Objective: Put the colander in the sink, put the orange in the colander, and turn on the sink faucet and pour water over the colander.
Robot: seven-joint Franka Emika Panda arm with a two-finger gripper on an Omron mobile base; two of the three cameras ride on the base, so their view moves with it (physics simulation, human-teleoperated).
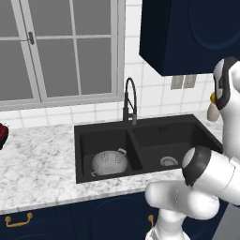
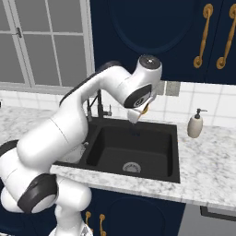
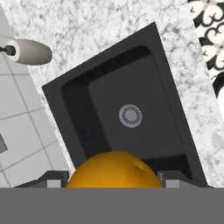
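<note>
The gripper (image 3: 114, 183) held the small bright orange ball (image 3: 114, 171) clamped above the black sink's right basin (image 3: 131, 116). The perforated silver metal colander (image 1: 109, 162) sat in the left basin; the carry needed to shift leftward over it.

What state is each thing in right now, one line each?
colander: sitting in the sink's left basin, nothing in it.
orange: held between the end effector's fingers, up over the right basin.
end effector: closed on the orange.
sink: no water visible.
sink faucet: no water running, spout over the divider.
soap dispenser: upright on the counter.
</note>
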